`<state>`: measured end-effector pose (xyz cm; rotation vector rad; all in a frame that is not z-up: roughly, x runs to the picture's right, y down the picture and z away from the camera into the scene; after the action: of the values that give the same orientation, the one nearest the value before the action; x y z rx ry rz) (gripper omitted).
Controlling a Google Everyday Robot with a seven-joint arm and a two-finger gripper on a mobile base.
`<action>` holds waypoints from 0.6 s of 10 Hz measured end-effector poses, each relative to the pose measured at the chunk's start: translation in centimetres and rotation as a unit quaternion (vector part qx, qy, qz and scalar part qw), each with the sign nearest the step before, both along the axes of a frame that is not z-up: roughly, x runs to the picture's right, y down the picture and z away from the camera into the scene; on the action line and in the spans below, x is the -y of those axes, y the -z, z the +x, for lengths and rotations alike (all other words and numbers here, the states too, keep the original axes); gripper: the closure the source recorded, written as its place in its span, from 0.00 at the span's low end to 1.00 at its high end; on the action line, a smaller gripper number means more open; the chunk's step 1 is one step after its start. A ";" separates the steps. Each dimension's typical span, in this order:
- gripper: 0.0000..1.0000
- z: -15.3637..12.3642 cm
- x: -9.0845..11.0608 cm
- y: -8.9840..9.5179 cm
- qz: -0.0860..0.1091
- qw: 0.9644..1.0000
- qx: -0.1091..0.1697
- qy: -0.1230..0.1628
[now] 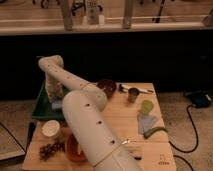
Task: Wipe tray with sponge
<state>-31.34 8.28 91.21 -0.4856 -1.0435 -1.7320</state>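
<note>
The dark green tray (42,107) lies at the table's back left corner. My white arm rises from the bottom centre, bends over the tray's far end and points down into it. The gripper (53,94) is low inside the tray, largely hidden by the wrist. A small pale blue-grey patch, apparently the sponge (57,104), shows just below the gripper on the tray floor. Whether the gripper holds it or only touches it does not show.
In front of the tray stand a white cup (51,129), dark grapes (50,149) and an orange bowl (74,148). A dark bowl (106,87), metal cup (133,94), green cup (146,106), light blue cloth (147,121) and green vegetable (155,131) lie right.
</note>
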 end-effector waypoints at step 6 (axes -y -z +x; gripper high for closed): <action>0.96 4.7 -1.4 1.6 -0.006 1.000 -0.013 -0.011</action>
<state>-26.67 9.64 89.63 -0.5023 -1.0375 -1.6962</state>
